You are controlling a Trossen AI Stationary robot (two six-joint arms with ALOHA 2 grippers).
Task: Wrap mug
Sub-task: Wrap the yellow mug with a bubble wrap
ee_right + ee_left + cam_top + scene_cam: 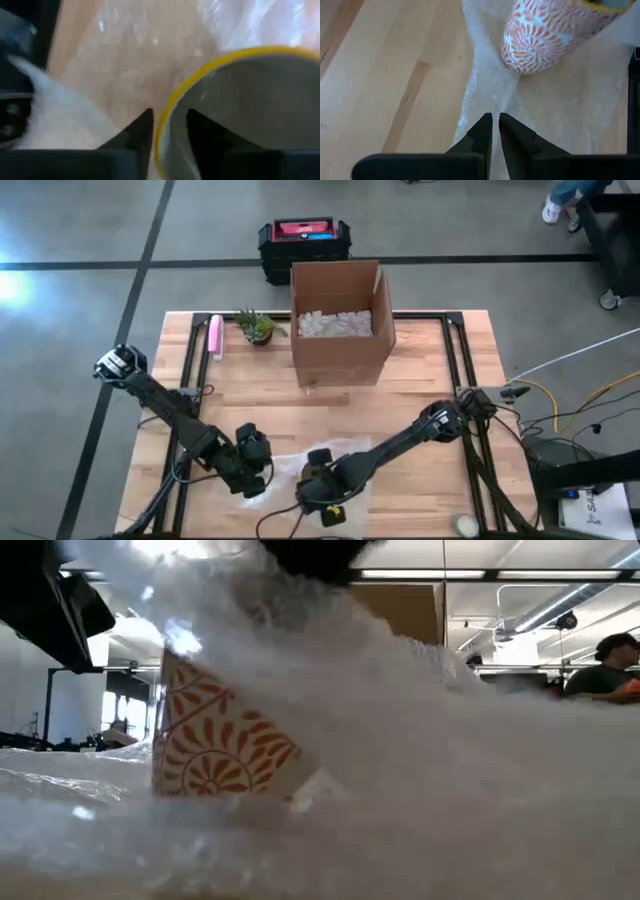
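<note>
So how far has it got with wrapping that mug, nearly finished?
Not nearly. Done: the mug sits on the bubble wrap near the table's front edge. Now: the right gripper stands open around the mug's yellow rim, one finger inside, while the left gripper is empty above the wrap. Left: one side of the mug is bare in the low view, and the cardboard box waits behind.

Patterned mug (225, 735) stands amid bubble wrap (420, 770); person (605, 665) behind
</note>
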